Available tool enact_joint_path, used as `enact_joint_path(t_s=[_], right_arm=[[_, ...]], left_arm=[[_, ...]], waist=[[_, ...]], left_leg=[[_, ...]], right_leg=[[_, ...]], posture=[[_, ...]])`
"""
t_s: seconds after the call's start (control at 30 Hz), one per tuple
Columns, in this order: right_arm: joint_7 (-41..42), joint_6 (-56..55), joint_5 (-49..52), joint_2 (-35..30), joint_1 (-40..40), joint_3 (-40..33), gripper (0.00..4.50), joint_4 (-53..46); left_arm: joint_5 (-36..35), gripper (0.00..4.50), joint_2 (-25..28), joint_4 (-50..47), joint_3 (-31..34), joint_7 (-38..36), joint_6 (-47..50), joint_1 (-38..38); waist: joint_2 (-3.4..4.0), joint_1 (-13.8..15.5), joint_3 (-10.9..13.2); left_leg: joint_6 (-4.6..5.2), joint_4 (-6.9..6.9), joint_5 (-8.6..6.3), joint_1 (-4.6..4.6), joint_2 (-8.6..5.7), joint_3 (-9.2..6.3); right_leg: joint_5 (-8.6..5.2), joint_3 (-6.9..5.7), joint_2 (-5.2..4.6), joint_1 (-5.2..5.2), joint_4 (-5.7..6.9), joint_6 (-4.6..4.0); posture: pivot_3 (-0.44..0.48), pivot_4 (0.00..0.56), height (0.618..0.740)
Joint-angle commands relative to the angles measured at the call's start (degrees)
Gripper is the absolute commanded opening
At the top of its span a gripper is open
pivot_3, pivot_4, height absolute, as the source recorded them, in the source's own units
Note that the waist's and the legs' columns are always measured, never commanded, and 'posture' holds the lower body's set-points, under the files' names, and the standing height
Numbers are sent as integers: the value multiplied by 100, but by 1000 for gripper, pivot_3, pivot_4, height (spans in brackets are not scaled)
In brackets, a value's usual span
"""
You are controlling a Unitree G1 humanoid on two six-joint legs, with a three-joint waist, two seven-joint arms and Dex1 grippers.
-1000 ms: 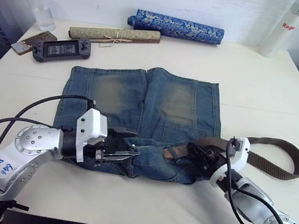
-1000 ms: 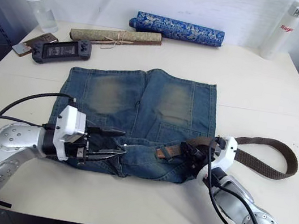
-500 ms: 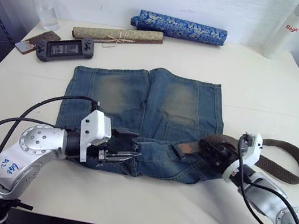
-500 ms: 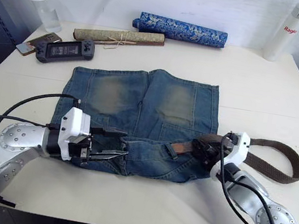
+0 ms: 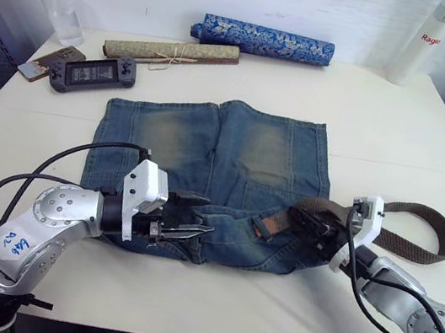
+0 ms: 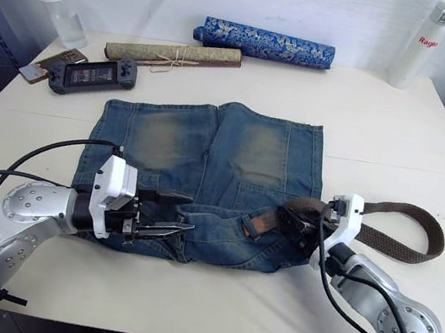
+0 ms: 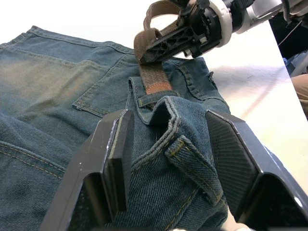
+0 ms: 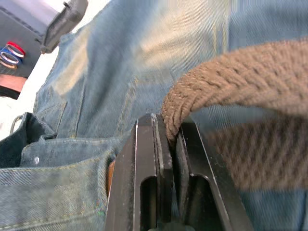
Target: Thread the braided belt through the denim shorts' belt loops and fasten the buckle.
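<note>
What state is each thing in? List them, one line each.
braided belt: leather tip at a loop, rest looped on the table.
denim shorts: flat, waistband bunched.
left tool: open around the waistband.
right tool: shut on the belt.
white bottle: upright, capped.

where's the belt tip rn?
The leather tip of the braided belt lies on the waistband of the denim shorts, right of centre, just ahead of the right gripper, which pinches the strap.

A white bottle point(image 5: 427, 43) is standing at the far right of the table and is showing red letters reading "Rag", with the rest of the word curving out of sight. No other text on the table is readable.
</note>
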Motion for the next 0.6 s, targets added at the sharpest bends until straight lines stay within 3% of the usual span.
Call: enact_joint_path(t_s=[0.03,0.23,0.43,0.6], right_arm=[[703,99,-255,-129,-48,160,0,-140],[429,1001,139,-76,-146,385,0,218],[-293,1470,849,167,-185,229,0,614],[-954,1437,1977,415,-102,63,0,894]], left_arm=[[-34,2635,-43,-186,68,15,-71,-14],[176,2635,-51,-119,-36,-76,-258,-14],[1120,2635,34,132,-495,-136,-852,87],[1297,2635,-126,267,-574,-127,-1023,90]], waist=[[0,1,0],[0,2,0],[-8,7,-5],[-22,7,-14]], left_leg=[[0,0,0,0,0,0],[0,0,0,-1,4,0],[0,0,0,0,6,1],[0,0,0,0,6,-2]], right_leg=[[0,0,0,0,0,0],[-1,0,-4,0,-2,-3],[-1,0,-4,1,-2,-3],[-2,-4,-1,2,-1,-3]], posture=[[0,150,637],[0,150,637],[0,150,637],[0,150,637]])
